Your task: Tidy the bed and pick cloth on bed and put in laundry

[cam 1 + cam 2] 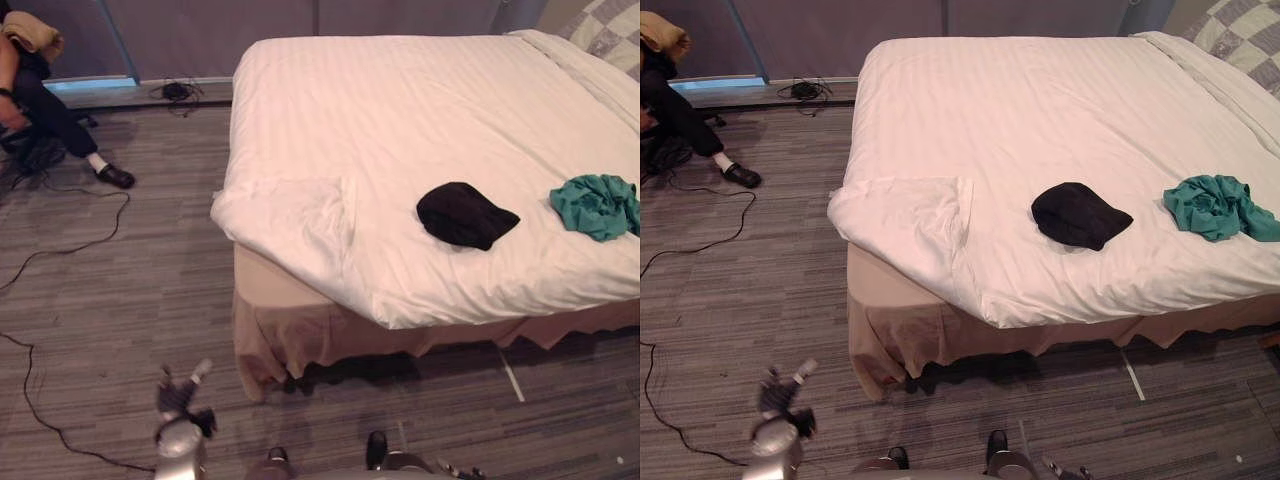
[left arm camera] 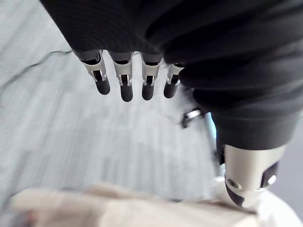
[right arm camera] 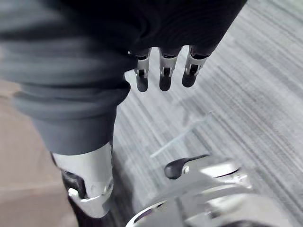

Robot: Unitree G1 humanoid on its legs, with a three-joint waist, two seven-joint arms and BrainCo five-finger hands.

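1. The bed (image 1: 430,120) is covered by a white striped sheet. Its near left corner carries a turned-back flap (image 1: 290,215), below which a beige bed skirt (image 1: 300,335) hangs to the floor.
2. The black cloth (image 1: 463,214) is bunched on the sheet near the bed's near edge. The teal cloth (image 1: 597,205) is crumpled further to the right, apart from it.
3. A checked pillow (image 1: 610,30) is seen at the far right corner of the bed.
4. The left hand (image 2: 126,78) is held low over the grey carpet (image 1: 150,290), short of the flapped corner. Its fingers are relaxed and spread, the thumb is apart, and nothing is gripped.
5. The right hand (image 3: 163,71) is likewise held over the carpet, fingers loosely extended and empty.
6. A seated person (image 1: 40,110) is at the far left, well apart from the bed.
7. A white strip (image 1: 511,375) lies on the carpet by the skirt.
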